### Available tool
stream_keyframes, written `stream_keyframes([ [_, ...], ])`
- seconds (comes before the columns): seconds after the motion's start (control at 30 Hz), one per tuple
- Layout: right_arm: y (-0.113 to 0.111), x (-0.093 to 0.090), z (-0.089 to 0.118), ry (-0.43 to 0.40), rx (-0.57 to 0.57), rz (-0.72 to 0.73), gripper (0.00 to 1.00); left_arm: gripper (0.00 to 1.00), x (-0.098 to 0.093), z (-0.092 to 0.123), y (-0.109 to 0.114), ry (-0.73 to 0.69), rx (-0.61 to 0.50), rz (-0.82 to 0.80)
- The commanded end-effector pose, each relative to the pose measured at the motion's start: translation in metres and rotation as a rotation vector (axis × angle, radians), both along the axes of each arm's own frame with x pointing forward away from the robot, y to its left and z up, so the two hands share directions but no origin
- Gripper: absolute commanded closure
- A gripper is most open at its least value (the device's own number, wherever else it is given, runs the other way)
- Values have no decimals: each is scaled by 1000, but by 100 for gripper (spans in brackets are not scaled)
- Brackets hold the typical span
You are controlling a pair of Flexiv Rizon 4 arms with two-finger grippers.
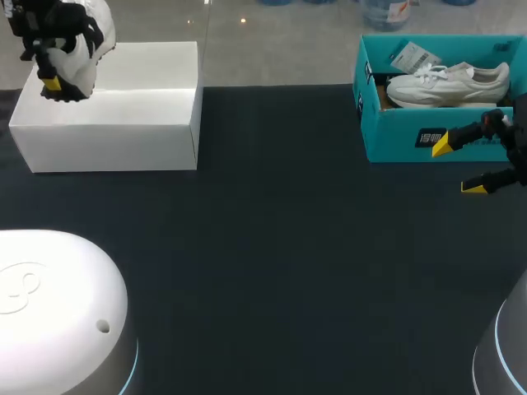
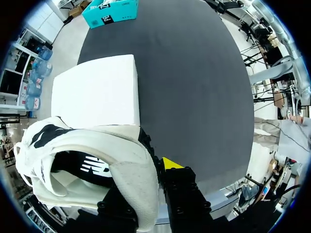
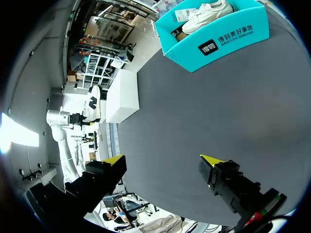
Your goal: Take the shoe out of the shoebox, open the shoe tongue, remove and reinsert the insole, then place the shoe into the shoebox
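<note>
Over a box point(image 1: 123, 123), the left hand point(image 1: 53, 85) clamps a shoe point(image 1: 86, 37); right hand point(image 1: 458, 167) hangs open, shoebox point(image 1: 395, 136) just ahead holding a second shoe point(image 1: 449, 82).

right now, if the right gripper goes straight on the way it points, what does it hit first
Probably the bare dark table mat: the open right gripper aims down onto it. The teal cardboard shoebox sits off to one side of that line, though depth is unclear.

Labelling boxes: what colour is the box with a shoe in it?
The shoebox is teal; best in the head view.
</note>
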State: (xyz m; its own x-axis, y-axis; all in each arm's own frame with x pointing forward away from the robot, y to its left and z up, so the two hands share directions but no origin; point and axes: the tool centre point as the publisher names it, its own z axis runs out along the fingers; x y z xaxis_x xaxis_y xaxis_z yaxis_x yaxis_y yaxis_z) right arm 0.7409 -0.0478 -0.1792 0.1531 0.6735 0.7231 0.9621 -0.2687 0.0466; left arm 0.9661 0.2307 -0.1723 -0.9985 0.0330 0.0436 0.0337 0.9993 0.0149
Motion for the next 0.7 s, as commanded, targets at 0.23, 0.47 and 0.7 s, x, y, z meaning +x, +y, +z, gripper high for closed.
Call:
stream_keyframes([
  [0.23, 1, 0, 0, 1, -3, -2, 0, 100, 5, 2, 7, 12, -16, -2],
  [0.47, 1, 0, 0, 1, -3, -2, 0, 100, 5, 2, 7, 12, -16, -2],
  [0.7, 1, 0, 0, 1, -3, -2, 0, 100, 8, 14, 24, -48, 40, -52],
])
